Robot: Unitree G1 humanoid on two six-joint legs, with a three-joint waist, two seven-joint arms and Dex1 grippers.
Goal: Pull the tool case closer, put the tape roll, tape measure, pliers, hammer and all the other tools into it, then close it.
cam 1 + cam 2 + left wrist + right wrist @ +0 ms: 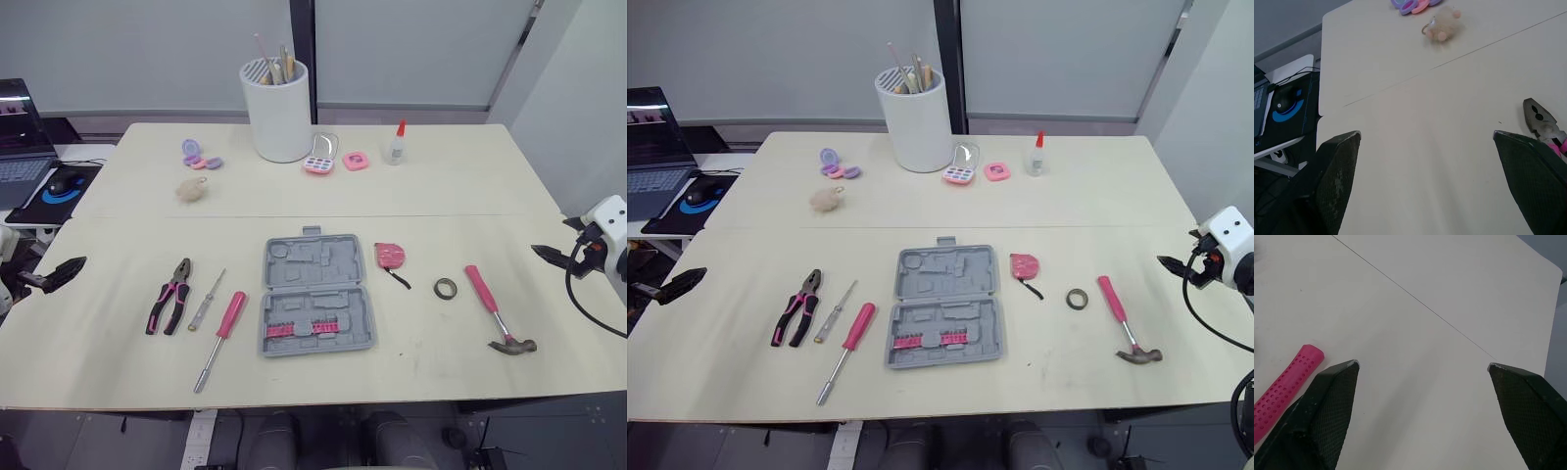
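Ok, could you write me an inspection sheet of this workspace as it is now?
Surface: pale table, a seam across.
Job's things: case open at centre; pliers, small screwdriver, pink screwdriver to its left; tape measure, tape roll, hammer to its right; none packed.
Clutter: cup of brushes, glue bottle, makeup cases, fluffy ball along the far side.
Arm tools: left tool, right tool open, empty, by the side edges.
Cables: black cable under right tool.
Surroundings: laptop, mouse on a side desk, left.

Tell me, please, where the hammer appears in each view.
Left eye view: hammer at the right, just right of the tape roll.
Right eye view: hammer, same place.
Right wrist view: its pink handle end beside the right gripper.
Shared landmark: the table seam beyond the hammer.
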